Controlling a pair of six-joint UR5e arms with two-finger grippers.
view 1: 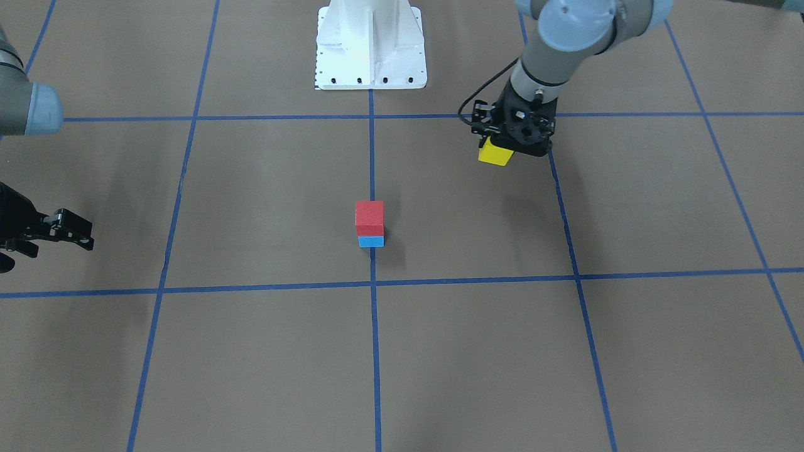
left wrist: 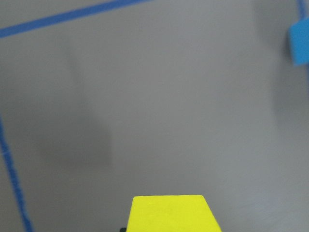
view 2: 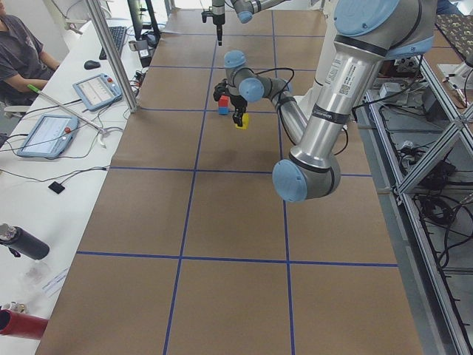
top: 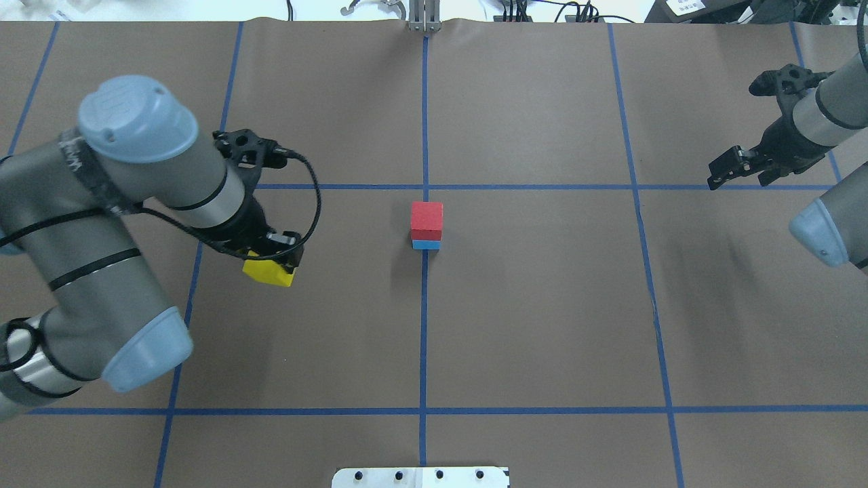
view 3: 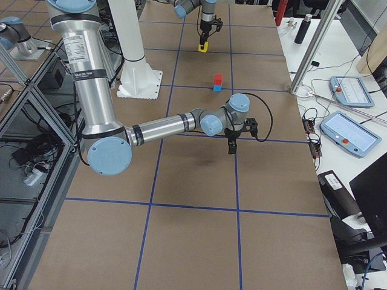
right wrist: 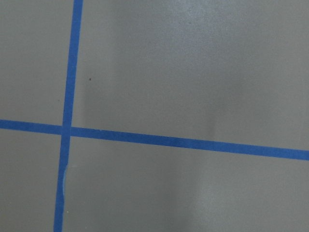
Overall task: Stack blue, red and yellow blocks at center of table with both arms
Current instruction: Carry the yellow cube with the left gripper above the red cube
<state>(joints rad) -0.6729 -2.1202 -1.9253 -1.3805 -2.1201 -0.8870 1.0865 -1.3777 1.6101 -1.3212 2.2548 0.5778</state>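
Here, the yellow block [top: 269,272] is gripped by the left gripper [top: 272,260], whose jaws are closed on it from two opposite sides. The block is held clear of the brown paper-covered table [top: 542,305], and a faint shadow is cast on the paper apart from it. It is carried well to the robot's left of the centre, near one of the blue tape lines [top: 424,325] that divide the surface into squares. At the centre, the red block [top: 426,220] is seated squarely on the blue block [top: 426,245], so that only a narrow strip of blue is seen beneath the red one from above. This two-block stack stands on the middle lengthwise tape line, just on the robot's side of a crossing with another line. In the left wrist view the yellow block fills the bottom middle, and a corner of the blue block is caught at the upper right edge. The right gripper [top: 740,173] is held well away on the robot's right, above the table, with its jaws apart and nothing between them. Only bare paper and two crossing tape lines are shown in the right wrist view.
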